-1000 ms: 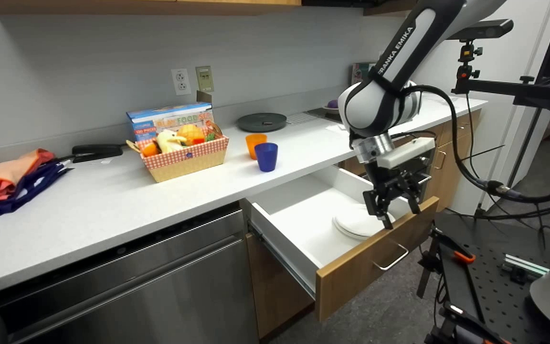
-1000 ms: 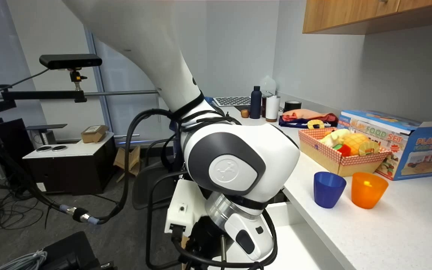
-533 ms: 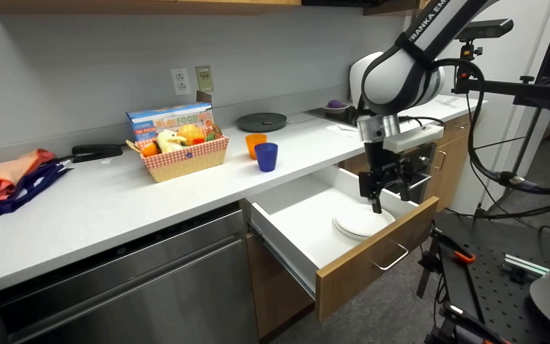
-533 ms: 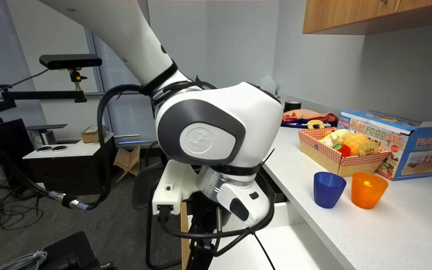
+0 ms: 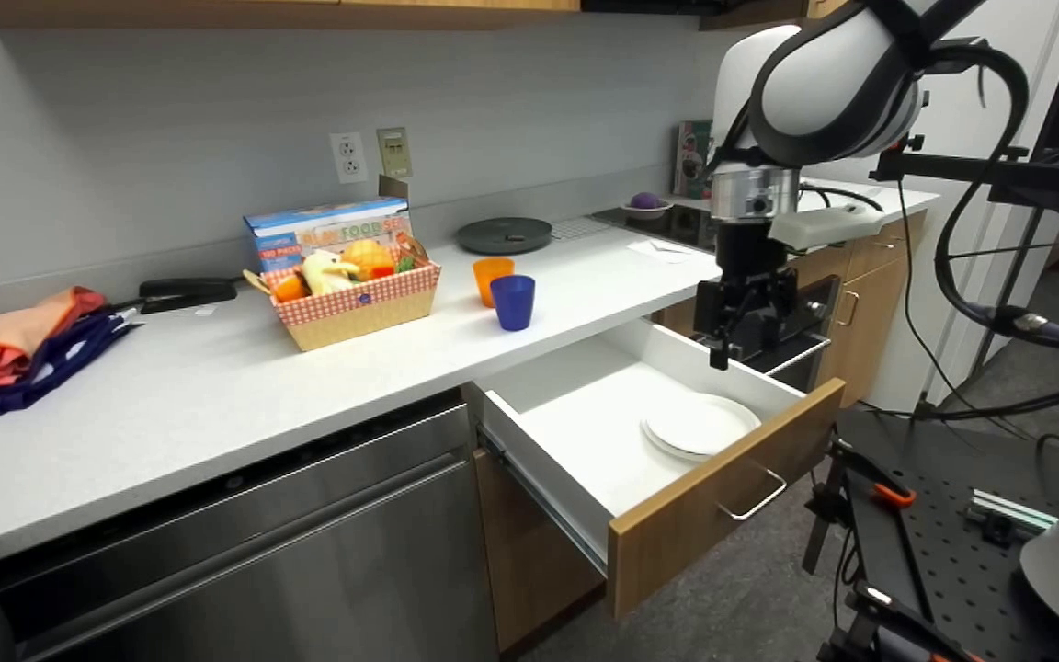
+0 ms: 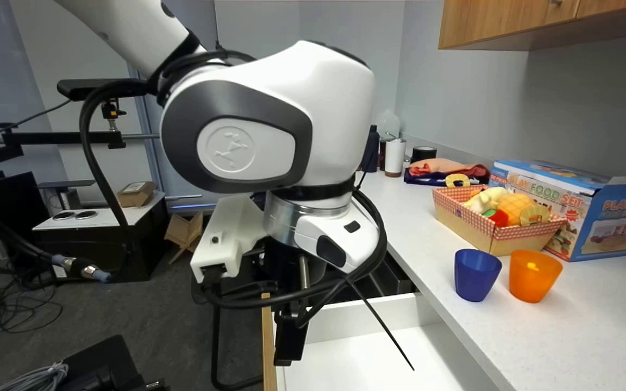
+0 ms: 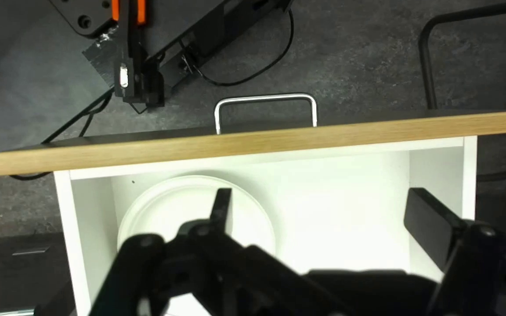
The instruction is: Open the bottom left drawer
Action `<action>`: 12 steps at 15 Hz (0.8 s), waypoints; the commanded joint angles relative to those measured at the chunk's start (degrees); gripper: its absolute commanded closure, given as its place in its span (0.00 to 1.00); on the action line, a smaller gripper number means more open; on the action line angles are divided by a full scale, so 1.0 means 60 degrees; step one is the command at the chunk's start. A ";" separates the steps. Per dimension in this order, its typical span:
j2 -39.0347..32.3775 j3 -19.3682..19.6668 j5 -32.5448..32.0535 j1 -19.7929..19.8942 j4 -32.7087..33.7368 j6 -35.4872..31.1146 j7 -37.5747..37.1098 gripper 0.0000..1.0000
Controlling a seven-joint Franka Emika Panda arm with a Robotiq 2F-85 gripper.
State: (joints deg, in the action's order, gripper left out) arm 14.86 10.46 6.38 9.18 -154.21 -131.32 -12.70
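The drawer (image 5: 677, 538) stands a long way out from under the counter (image 5: 244, 395), handle (image 7: 266, 98) sticking out from its front (image 7: 257, 142), so I'd call the job done or very near it. Can't tell if there's any travel left. (I'm guessing "bottom" just means below the wall cupboard (image 6: 508, 19), since this one sits right under the counter.)

The claw (image 7: 320, 199) hangs over the drawer, pointing down, fingers (image 7: 431, 224) spread wide with nothing between them. No contact with the handle or front that I can see. Makes sense to me: a drawer that far out should sit there by itself, so nothing needs holding, and a wide spread is less likely to hook a thin handle.

The plates (image 5: 700, 425) lie flat in a stack just behind the front, off to one side. Low like that, they'd probably ride along fine. The blue cup (image 5: 514, 303) and orange cup (image 5: 485, 276) are up on the counter, and the drawer runs beneath it, so no reason they'd get bumped.

If it were me I'd go straight up from here before swinging away, since a low finger could catch the front and shove it back in.
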 commanded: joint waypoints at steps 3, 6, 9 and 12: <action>0.1428 -0.0107 -0.0013 0.0156 -0.0693 -0.0270 0.0640 0.00; 0.1726 -0.0110 0.0010 0.0159 -0.0805 -0.0279 0.0784 0.00; 0.1904 -0.0142 -0.0057 0.0188 -0.0837 -0.0345 0.0828 0.00; 0.2008 -0.0108 0.0020 0.0192 -0.0863 -0.0394 0.0867 0.00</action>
State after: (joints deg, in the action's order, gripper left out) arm 23.41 10.40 6.38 9.23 -156.88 -132.22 -8.92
